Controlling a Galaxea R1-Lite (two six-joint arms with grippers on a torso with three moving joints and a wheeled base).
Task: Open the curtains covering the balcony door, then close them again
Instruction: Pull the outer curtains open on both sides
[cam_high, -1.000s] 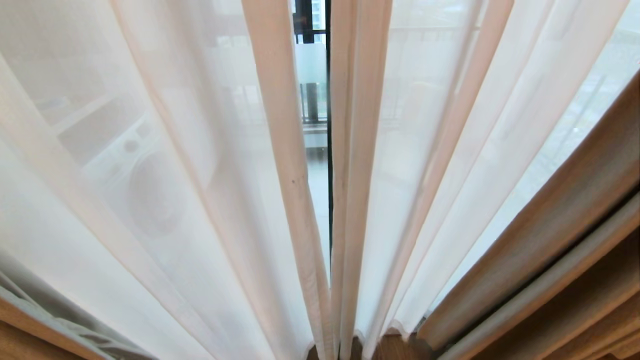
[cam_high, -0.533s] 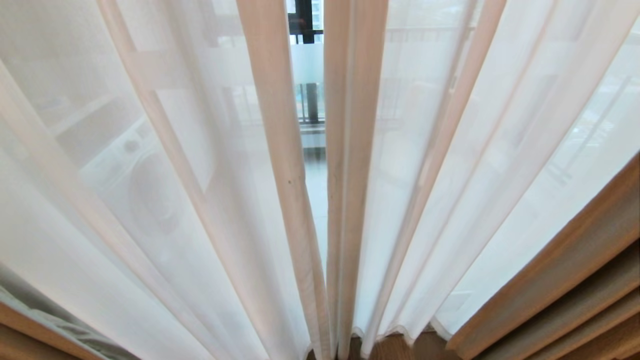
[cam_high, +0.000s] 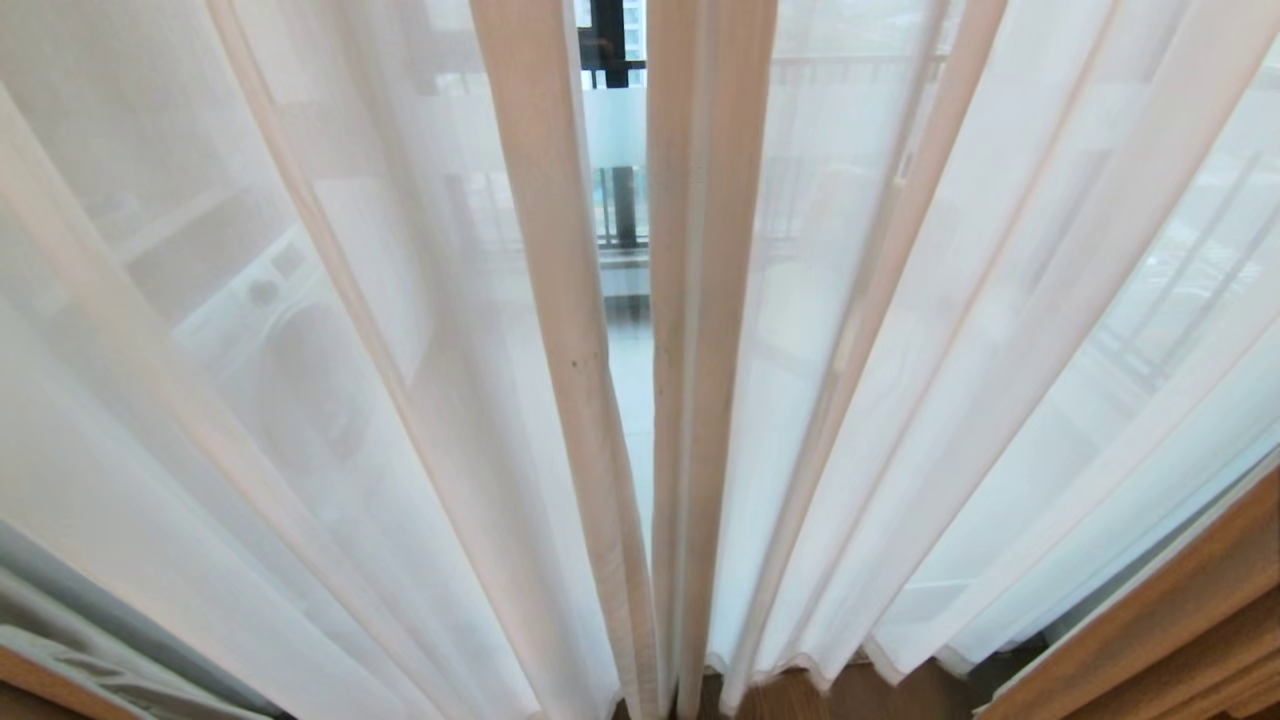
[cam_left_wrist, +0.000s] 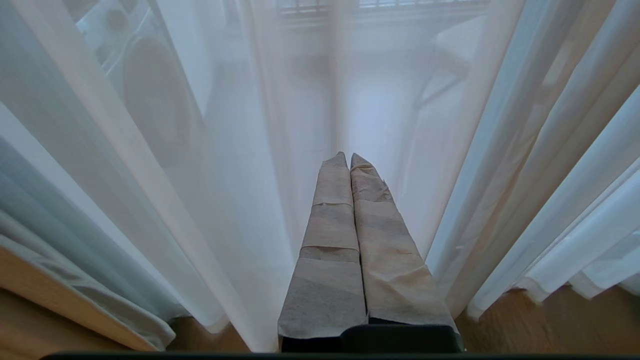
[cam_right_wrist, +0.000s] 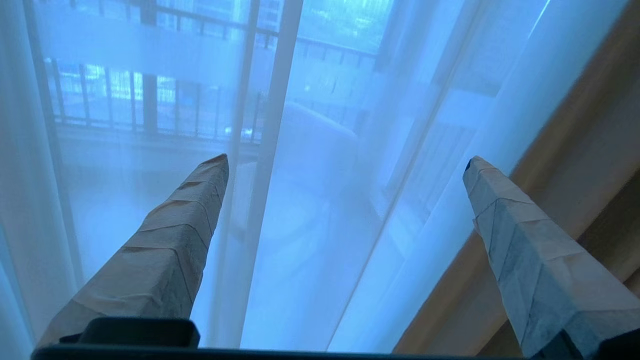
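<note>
Two sheer white curtains (cam_high: 330, 330) fill the view, hems nearly meeting at centre; the narrow gap shows the balcony door (cam_high: 612, 120) with its frosted band. Heavy beige drapes (cam_high: 1180, 630) bunch at far right. Washing machine (cam_high: 290, 370) dim behind left sheer. Wood floor (cam_high: 800, 695) below. Left gripper (cam_left_wrist: 348, 162) pinched closed, empty, before the sheer. Right gripper (cam_right_wrist: 345, 165) spread wide, empty, tape-wrapped fingers (cam_right_wrist: 185, 235) near the fabric.

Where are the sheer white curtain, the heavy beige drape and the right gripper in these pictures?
sheer white curtain (cam_high: 300, 400), head view, on a translucent fold.
heavy beige drape (cam_high: 1170, 640), head view, on its edge at lower right.
right gripper (cam_right_wrist: 345, 165), right wrist view, midway between its open fingertips.
</note>
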